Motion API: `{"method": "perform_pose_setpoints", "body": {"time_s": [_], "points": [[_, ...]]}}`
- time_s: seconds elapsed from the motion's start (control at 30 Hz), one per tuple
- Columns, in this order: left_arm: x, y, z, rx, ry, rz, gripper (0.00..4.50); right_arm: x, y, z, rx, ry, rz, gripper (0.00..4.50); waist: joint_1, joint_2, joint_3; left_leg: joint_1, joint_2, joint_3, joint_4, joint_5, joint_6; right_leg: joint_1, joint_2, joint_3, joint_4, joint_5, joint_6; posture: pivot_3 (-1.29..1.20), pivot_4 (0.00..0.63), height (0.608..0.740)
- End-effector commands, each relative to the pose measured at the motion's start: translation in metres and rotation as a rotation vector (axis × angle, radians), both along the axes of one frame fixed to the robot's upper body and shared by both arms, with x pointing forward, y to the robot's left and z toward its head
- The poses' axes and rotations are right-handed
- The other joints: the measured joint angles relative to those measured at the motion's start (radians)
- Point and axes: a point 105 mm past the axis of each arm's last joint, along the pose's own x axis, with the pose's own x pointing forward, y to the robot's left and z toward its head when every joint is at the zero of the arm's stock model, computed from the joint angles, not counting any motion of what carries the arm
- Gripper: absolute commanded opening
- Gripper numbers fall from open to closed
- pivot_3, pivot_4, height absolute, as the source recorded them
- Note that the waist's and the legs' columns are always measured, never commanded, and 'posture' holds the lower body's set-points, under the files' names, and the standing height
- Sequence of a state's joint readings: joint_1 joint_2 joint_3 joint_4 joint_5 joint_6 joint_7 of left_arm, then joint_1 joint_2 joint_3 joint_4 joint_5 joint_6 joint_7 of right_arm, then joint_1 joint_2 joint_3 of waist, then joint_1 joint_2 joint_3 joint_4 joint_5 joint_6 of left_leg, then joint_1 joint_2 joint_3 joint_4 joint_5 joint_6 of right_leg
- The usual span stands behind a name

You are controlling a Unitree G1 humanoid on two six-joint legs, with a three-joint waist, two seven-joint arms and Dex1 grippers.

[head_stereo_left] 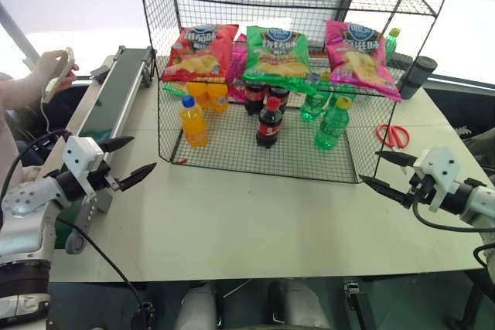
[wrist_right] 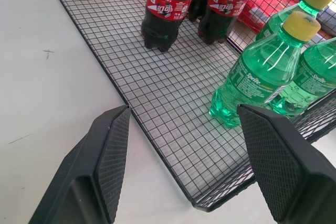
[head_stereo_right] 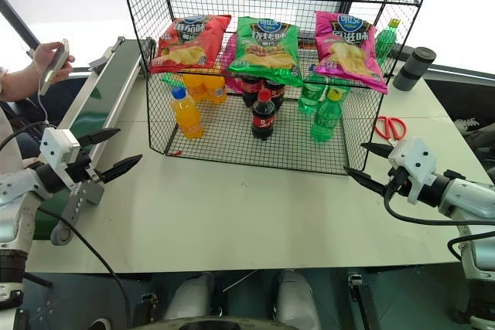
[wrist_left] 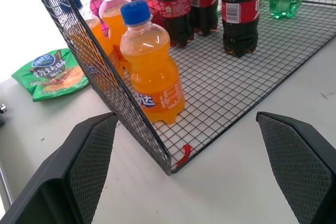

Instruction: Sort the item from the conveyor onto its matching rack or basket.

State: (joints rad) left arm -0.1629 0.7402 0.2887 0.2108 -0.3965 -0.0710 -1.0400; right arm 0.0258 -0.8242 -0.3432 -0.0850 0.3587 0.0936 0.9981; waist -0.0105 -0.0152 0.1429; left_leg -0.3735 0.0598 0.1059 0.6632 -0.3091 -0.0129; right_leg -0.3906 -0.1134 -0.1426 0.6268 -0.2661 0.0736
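The pink chips bag [head_stereo_left: 360, 56] lies on the right of the black wire rack's [head_stereo_left: 232, 156] middle tier, beside a green bag [head_stereo_left: 277, 56] and a red bag [head_stereo_left: 199, 50]. The dark green conveyor [head_stereo_left: 116, 98] runs along the table's left side. My left gripper [head_stereo_left: 144, 154] hovers open and holds nothing, between the conveyor and the rack's front left corner. My right gripper [head_stereo_left: 369, 166] is open with nothing in it, just off the rack's front right corner. In the left wrist view my fingers [wrist_left: 79, 171] face the corner with the orange bottles [wrist_left: 152, 72].
Orange [head_stereo_left: 193, 123], cola [head_stereo_left: 268, 124] and green soda bottles [head_stereo_left: 332, 124] stand on the rack's bottom tier. Another green bag [wrist_left: 52, 74] lies on the table behind the rack's left side. Red scissors [head_stereo_left: 394, 135] and a dark cylinder [head_stereo_left: 418, 76] sit at the right. A person's hand [head_stereo_left: 54, 75] holds a device beside the conveyor.
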Motion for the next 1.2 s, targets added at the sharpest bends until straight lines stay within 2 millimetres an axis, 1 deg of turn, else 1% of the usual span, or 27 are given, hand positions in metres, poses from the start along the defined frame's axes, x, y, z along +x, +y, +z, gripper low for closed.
{"method": "perform_pose_setpoints", "body": {"time_s": [0.03, 1.2], "points": [[0.0006, -0.0036, 0.012, 0.021, -0.048, -0.013, 4.5, -0.0004, 0.0007, 0.0097, -0.012, -0.038, 0.009, 3.35, 0.0, 0.0, 0.0, 0.0, 0.0, 0.0, 0.0, 0.0, 0.0, 0.0, 0.0, 0.0, 0.0, 0.0, 0.0, 0.0, 0.15, 0.738], [-0.0002, -0.0109, 0.0119, 0.014, -0.034, -0.035, 4.5, -0.0023, 0.0034, 0.0069, -0.032, -0.035, 0.019, 3.35, 0.0, 0.0, 0.0, 0.0, 0.0, 0.0, 0.0, 0.0, 0.0, 0.0, 0.0, 0.0, 0.0, 0.0, 0.0, 0.0, 0.15, 0.738]]}}
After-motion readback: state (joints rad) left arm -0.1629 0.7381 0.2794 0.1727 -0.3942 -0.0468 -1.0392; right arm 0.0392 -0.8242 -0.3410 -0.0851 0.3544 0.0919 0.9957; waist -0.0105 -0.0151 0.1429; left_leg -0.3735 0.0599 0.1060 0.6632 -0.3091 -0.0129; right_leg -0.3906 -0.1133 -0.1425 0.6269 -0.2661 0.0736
